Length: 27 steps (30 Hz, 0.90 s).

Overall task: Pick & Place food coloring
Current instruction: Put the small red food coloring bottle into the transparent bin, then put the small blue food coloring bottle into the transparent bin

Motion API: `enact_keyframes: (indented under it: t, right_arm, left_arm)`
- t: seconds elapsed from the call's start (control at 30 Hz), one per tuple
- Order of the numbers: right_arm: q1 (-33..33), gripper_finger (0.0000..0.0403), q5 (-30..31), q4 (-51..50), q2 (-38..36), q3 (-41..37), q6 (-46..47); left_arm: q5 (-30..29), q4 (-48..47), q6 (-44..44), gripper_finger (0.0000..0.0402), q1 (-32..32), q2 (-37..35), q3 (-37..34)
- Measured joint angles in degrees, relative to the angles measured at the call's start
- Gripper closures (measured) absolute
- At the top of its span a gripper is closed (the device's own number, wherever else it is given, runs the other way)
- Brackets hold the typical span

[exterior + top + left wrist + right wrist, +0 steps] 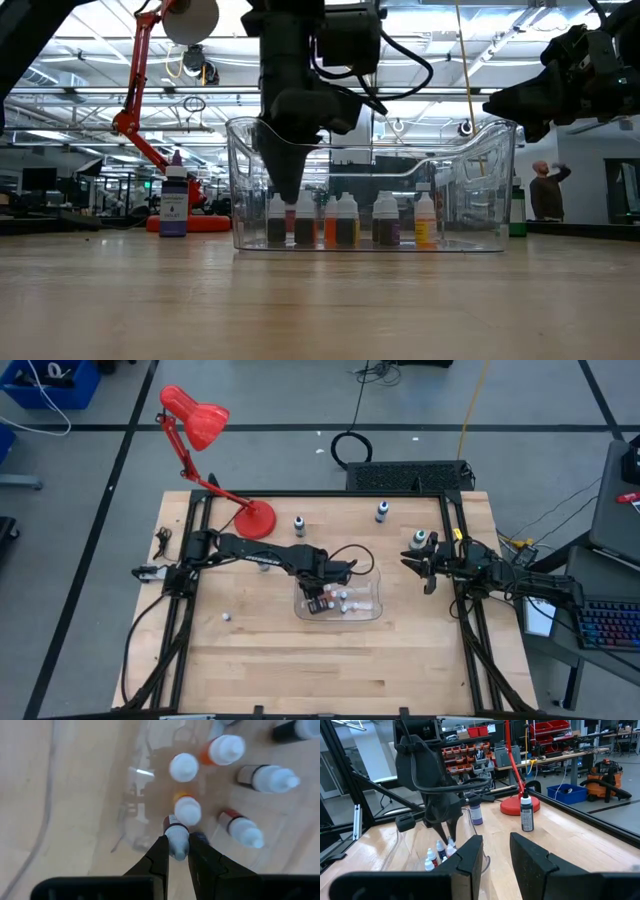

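The left gripper [176,851] is reaching down into the clear plastic bin [500,190], its fingers [156,861] clenching the white cap of one small food coloring bottle [176,837]. That bottle is standing on the bin's floor near one wall, just beside an orange-filled one [187,809]. Other bottles [345,220] are standing farther inside the bin, six or seven in all, though overlap is making the count uncertain. The right gripper [428,568] is hovering just outside the bin, on the side away from the red lamp [205,455], jaws slightly parted, holding nothing.
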Motion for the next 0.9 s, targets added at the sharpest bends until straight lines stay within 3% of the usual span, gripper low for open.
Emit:
enact_keyframes:
  t: [0.37, 0.63, 0.9]
  right_arm:
    - [0.00, 0.0314, 0.00, 0.00, -0.02, -0.01, 0.00]
    - [0.01, 0.0314, 0.00, 0.00, -0.02, 0.01, 0.01]
    - [0.01, 0.0314, 0.00, 0.00, -0.01, 0.00, 0.00]
  left_arm:
    - [1.98, 0.28, 0.54, 0.0350, 0.21, 0.00, 0.00]
    - [1.93, 0.30, 0.34, 0.0296, 0.20, 0.00, 0.00]
    - [-0.59, 0.21, 0.30, 0.0296, 0.35, -0.29, 0.00]
